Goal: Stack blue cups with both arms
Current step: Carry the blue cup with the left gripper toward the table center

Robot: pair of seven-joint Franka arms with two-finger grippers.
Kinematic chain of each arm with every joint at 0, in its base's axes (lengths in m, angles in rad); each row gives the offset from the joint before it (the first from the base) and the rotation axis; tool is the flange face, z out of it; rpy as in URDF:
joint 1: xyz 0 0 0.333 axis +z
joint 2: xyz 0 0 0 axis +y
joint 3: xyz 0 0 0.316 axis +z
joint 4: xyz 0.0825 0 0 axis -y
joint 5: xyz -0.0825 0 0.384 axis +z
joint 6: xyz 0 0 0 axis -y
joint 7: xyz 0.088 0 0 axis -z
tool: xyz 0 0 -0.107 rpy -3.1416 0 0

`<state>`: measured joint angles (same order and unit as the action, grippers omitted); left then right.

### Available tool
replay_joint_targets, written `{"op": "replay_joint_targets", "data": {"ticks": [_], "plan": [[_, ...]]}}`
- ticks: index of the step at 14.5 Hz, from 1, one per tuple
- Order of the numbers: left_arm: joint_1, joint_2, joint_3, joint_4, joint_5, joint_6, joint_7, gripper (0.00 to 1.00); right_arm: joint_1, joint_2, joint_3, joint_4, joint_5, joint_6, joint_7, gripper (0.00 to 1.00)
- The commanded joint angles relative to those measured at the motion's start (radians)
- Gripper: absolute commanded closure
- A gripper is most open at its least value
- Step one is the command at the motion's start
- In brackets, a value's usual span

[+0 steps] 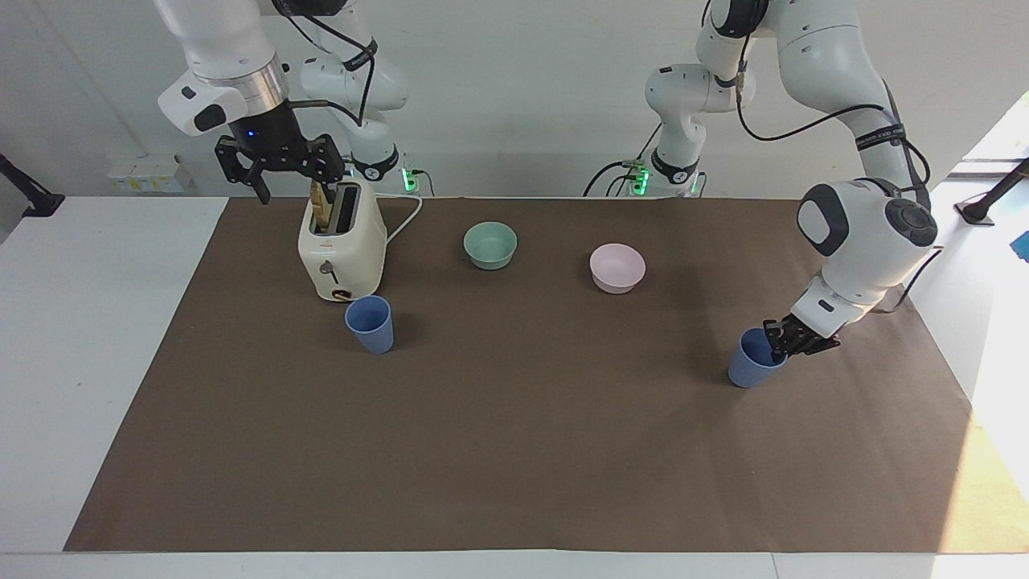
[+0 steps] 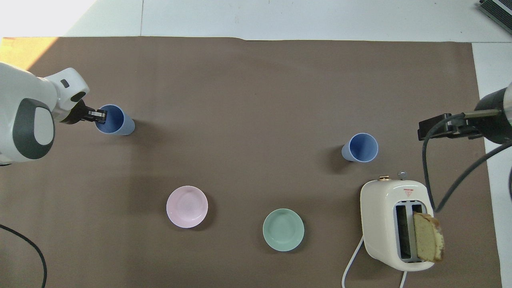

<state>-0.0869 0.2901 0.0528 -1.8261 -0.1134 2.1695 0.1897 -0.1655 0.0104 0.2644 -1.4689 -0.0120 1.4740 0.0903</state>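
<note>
One blue cup [image 1: 753, 368] [image 2: 118, 122] is at the left arm's end of the brown mat and is upright. My left gripper [image 1: 778, 344] [image 2: 98, 115] is shut on its rim, one finger inside the cup and one outside. The other blue cup [image 1: 370, 323] [image 2: 361, 147] stands upright on the mat just beside the toaster, farther from the robots than it. My right gripper [image 1: 288, 173] [image 2: 442, 128] hangs open and empty above the toaster, at the right arm's end of the table.
A cream toaster [image 1: 342, 249] [image 2: 394, 224] with a slice of bread [image 2: 428, 237] in one slot stands near the right arm. A mint-green bowl [image 1: 490, 244] [image 2: 283, 229] and a pale pink bowl [image 1: 617, 268] [image 2: 187, 206] sit near the robots, mid-table.
</note>
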Motion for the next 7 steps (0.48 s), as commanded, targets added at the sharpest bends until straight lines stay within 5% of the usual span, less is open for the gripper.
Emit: {"op": "replay_joint_targets", "data": {"ticks": [1,7], "plan": [[-0.135,-0.026,0.015,-0.015,0.003,-0.004,-0.236,1.00,-0.014,-0.006,0.006,-0.011,0.021,0.014,0.012,0.00],[-0.384,-0.051,0.009,-0.042,0.003,0.010,-0.561,1.00,-0.014,-0.003,0.006,-0.010,0.023,0.023,0.017,0.00]]}}
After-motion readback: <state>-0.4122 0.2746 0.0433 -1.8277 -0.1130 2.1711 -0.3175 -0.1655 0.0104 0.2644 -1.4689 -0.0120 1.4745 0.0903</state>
